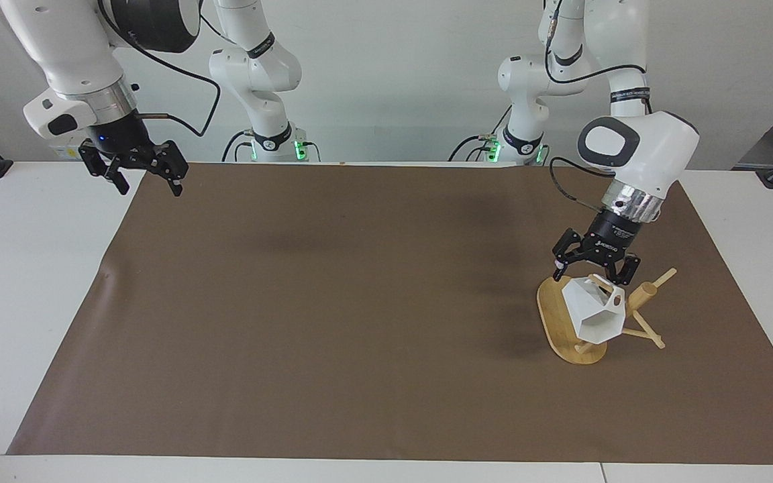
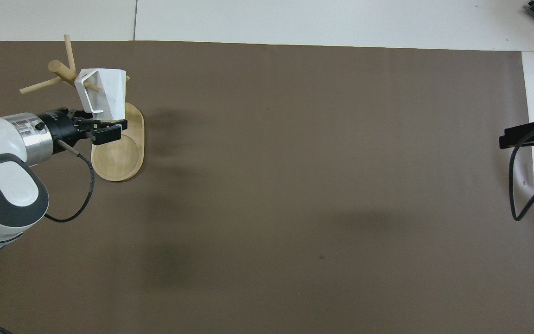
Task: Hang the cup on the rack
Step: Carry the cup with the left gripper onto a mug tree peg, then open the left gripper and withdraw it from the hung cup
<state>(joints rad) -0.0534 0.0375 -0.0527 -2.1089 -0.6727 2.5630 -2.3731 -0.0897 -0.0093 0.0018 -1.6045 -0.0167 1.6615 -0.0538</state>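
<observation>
Now, my read:
Cup [image 1: 592, 315]: hung by its handle on a rack [image 1: 571, 335] peg, just below the jaws.
Left gripper [image 1: 590, 267]: jaws apart, off cup.
Right gripper [image 1: 141, 174]: waiting, jaws apart.
Handling: prob. light, rigid, chippable; regrip at handle.

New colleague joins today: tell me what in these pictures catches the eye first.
The white cup hangs by its handle on a peg of the bamboo rack, toward the left arm's end of the table. The left hand is open just above it; the right hand waits over the brown mat's corner.
</observation>
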